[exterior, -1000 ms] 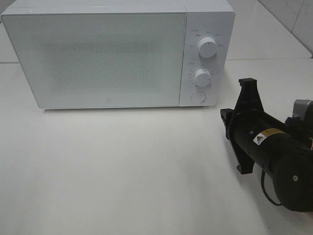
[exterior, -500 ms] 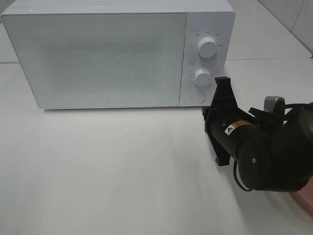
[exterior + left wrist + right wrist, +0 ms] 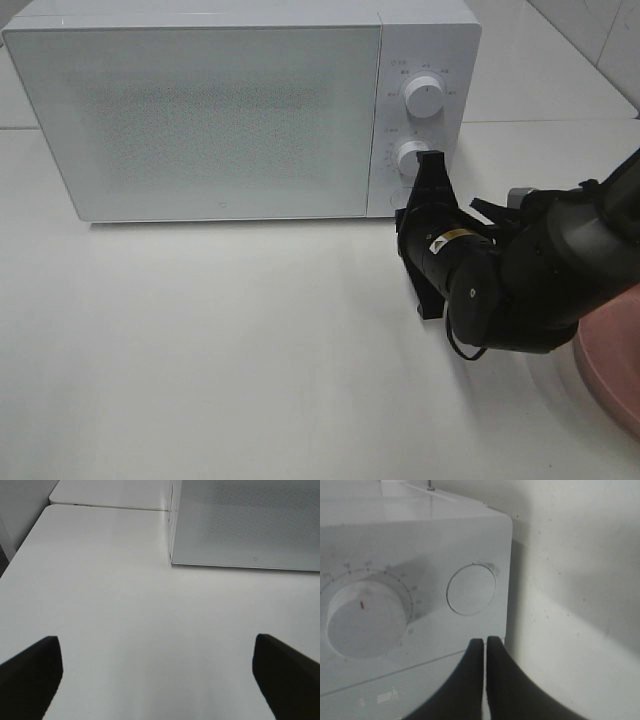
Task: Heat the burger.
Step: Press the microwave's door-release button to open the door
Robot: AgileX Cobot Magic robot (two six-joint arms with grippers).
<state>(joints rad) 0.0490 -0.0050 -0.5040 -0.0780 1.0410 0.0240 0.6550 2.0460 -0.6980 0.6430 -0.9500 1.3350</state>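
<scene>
The right gripper (image 3: 485,640) has its jaws pressed together and holds nothing. Its tips sit just beside the round button (image 3: 471,590) at the bottom of the microwave (image 3: 200,110) control panel; whether they touch cannot be told. The lower knob (image 3: 362,620) is next to that button. The left gripper (image 3: 155,639) is spread wide and empty over the worktop (image 3: 250,350), near the microwave's front left corner. The microwave door is closed, so its contents are hidden, and the burger's place cannot be told. A pink plate (image 3: 610,360) lies at the worktop's right edge.
</scene>
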